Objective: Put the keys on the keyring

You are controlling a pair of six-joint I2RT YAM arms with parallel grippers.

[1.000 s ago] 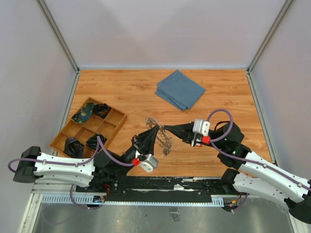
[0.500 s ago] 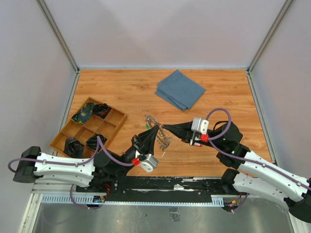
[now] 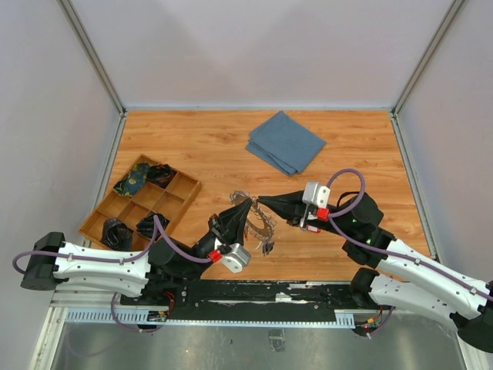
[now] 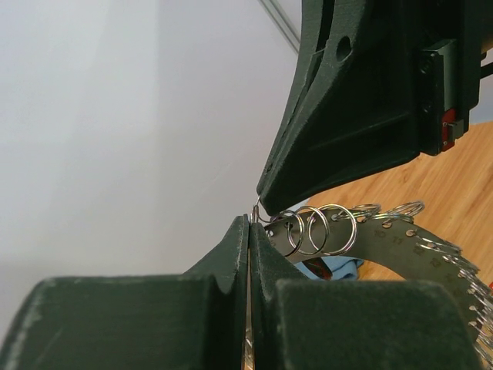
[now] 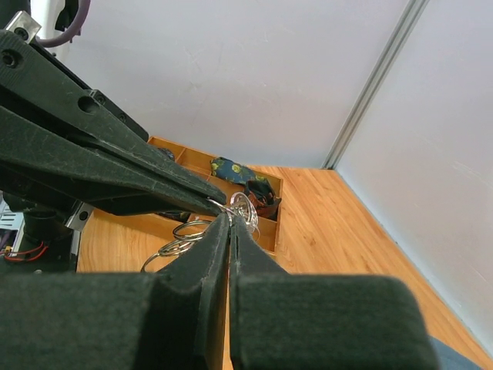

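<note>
The left claw is clamping the keyring by its rim, raised over the bench, while the right claw, also closed, is pinching a small loop on it, so prising that loop open is calling for tiny, steady, opposed pulls.

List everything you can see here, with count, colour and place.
keyring: one, silvery, held mid-table between both tools
small split rings: several, silvery, on the keyring's edge
cloth: one, blue, folded, far middle of table
tray: one, wooden, compartmented, left side
dark items: several, in tray compartments, too small to name
table: one, brown wood
left tool: one, black, shut on keyring
right tool: one, black, shut on keyring
</note>
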